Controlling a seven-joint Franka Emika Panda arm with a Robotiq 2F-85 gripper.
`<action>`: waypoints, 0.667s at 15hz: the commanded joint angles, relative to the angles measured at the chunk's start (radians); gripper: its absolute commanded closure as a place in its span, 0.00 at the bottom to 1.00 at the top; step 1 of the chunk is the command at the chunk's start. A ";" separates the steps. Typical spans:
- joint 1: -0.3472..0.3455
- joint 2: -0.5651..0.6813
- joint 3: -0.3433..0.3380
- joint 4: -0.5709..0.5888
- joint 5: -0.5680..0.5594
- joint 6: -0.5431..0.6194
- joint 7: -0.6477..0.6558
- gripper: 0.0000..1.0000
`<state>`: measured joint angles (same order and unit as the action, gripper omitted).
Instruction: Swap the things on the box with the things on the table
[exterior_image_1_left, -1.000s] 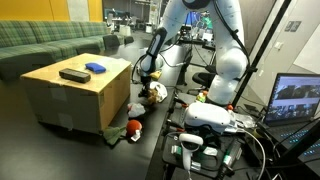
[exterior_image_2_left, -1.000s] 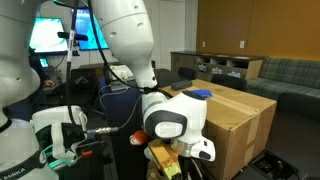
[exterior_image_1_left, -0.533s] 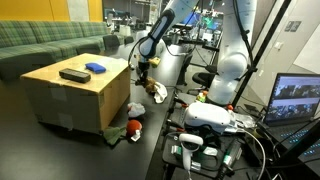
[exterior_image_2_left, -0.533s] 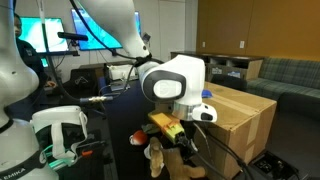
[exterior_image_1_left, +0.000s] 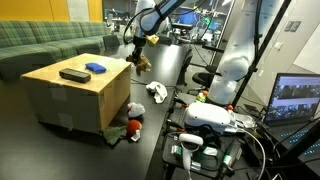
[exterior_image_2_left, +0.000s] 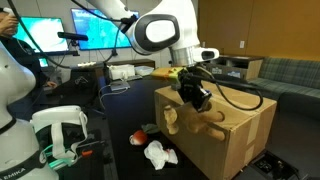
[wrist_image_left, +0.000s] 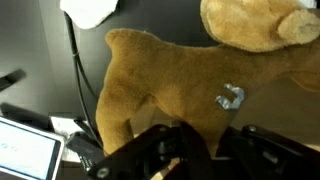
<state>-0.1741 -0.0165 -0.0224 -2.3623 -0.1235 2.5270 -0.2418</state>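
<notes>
Lab/office room: green couch (exterior_image_1_left: 40, 40) at the back, black counter (exterior_image_1_left: 172, 70) beside a cardboard box (exterior_image_1_left: 70, 95).

Hard to read:
- Wrist view: the brown plush toy (wrist_image_left: 170, 85) fills about half the frame. The jaws are only dark shapes at the bottom edge, tips buried in the fabric. One end of the toy is cut off at top right, and a small metal clip (wrist_image_left: 232, 97) sits on its side.
- In an exterior view the toy (exterior_image_2_left: 172, 120) is almost the same colour as the box, so its outline blends into the box wall. Can't tell there whether it touches the box.
- There are two items on the box top, a flat black one (exterior_image_1_left: 74, 75) and a blue one (exterior_image_1_left: 96, 68). Both are too small to identify.

Jaws are clamped on the plush toy, which hangs directly under them. It is off the counter, in the air just beside the box's corner at about box-top height (exterior_image_1_left: 141, 62). Which part of the toy is pinched: cannot tell.

On the counter below lies a white plush (exterior_image_1_left: 157, 91). By the foot of the box are a pale toy (exterior_image_1_left: 134, 108) and a red-green toy (exterior_image_1_left: 130, 128).
</notes>
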 joint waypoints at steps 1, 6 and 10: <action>0.045 -0.008 -0.017 0.056 -0.049 0.038 0.079 0.97; 0.084 0.078 -0.011 0.170 -0.080 0.096 0.119 0.97; 0.101 0.210 -0.032 0.285 -0.192 0.160 0.215 0.97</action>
<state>-0.0887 0.0749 -0.0249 -2.1954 -0.2377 2.6429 -0.0942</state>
